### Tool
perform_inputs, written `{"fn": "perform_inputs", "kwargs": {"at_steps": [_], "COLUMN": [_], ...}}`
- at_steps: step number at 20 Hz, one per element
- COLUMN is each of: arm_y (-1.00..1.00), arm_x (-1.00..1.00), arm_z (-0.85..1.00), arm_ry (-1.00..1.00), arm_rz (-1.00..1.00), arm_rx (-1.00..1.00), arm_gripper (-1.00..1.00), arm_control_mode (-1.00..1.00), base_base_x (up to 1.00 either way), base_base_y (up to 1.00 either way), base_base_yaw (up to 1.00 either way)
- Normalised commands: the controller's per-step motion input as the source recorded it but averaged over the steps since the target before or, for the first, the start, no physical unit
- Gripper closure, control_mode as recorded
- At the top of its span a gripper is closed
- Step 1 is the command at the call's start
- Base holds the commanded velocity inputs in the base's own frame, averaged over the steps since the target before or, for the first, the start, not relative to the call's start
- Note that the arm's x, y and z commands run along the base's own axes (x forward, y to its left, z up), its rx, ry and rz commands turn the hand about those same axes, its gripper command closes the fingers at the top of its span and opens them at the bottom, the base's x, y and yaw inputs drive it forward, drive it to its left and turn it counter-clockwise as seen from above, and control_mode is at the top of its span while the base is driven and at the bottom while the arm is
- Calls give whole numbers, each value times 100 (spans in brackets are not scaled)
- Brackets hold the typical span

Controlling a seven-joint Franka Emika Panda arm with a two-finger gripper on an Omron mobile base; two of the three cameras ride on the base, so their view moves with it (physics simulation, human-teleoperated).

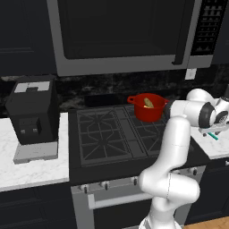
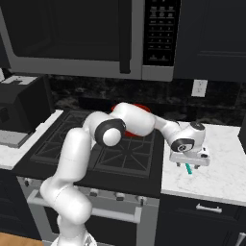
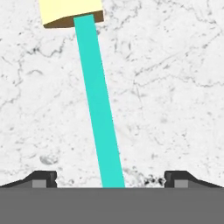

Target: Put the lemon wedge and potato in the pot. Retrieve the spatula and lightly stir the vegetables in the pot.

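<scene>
The step in hand looks like fetching the spatula [image 3: 98, 100]: the pot [image 1: 149, 107] sits at the back of the stove [image 1: 107, 134] with something pale yellow inside, probably the lemon wedge or the potato, though at this size I can't say which, or whether both are in.

The spatula lies flat on the marble counter [image 2: 216, 168], just right of the stove and well apart from the pot. The gripper [image 3: 111, 181] hangs directly over it, fingers spread wide and holding nothing; its two dark fingertips [image 3: 43, 178] stand either side of the teal handle with bare marble between each tip and the handle.

The next move, as I judge it, is a straight descent until the tips straddle the handle, then a close across its narrow width. The handle is thin and lies flush on the stone, so the tips will need to get very low to catch it.

The hand view shows the alignment and the spatula's pale yellow blade end [image 3: 72, 13], at the end of the handle away from the gripper. The right base view shows a short teal stub [image 2: 189, 168] under the hand. The left base view shows the pot's contents, which the arm hides in the right one.
</scene>
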Motion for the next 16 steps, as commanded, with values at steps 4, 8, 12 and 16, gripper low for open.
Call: {"fn": "perform_inputs", "kwargs": {"at_steps": [4, 8, 12, 16], "arm_y": [-1, -3, 0, 0], "arm_x": [0, -17, -22, -31], "arm_z": [-20, -19, -25, -24], "arm_ry": [1, 0, 0, 1], "arm_rz": [2, 2, 1, 1], "arm_rx": [0, 0, 0, 0], "arm_gripper": [-100, -100, -100, -100], "arm_control_mode": [-100, -100, -100, -100], "base_base_x": [0, 0, 0, 0], "base_base_y": [0, 0, 0, 0], "base_base_yaw": [0, 0, 0, 0]}}
